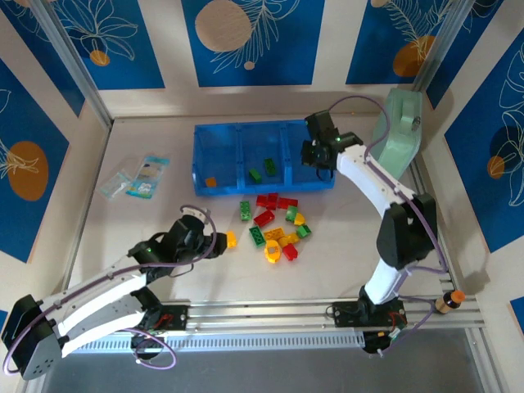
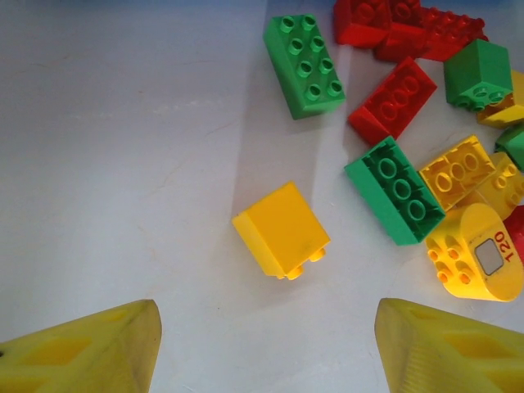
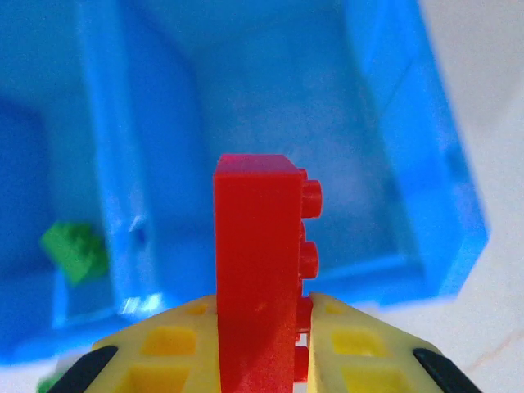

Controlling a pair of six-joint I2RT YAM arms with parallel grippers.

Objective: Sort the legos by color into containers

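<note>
My right tool (image 3: 262,315) is clamped on a red brick (image 3: 258,237). The brick stands on end between the yellow fingers (image 3: 164,360), with its studs pointing to the right. It hangs above the right-hand compartment (image 3: 286,106) of the blue tray (image 1: 246,128), clear of the walls as far as I can tell. Over the divider to the left, a blurred green brick (image 3: 75,250) lies in the middle compartment (image 1: 260,155). The top view shows a second green one (image 1: 269,166) just beside it there, and an orange brick (image 1: 210,182) in the left compartment (image 1: 214,151).

My left tool (image 2: 266,319) stands wide, low over the surface (image 2: 123,123) and gripping nothing. A yellow brick (image 2: 281,229) lies on its side just ahead of the gap between the two fingertips, apart from both.

Beyond that brick sits the loose pile (image 1: 278,225), on the surface in front of the tray and between the two arms. Nearest the yellow brick is a green block (image 2: 393,190). Next to it are a rounded yellow piece printed "120" (image 2: 479,254) and a long green eight-stud brick (image 2: 304,56). Red bricks cluster at the far side, touching or overlapping one another.

Well to the left of the tray lie clear packets (image 1: 143,176). A pale green plastic container sits at the tray's right.
</note>
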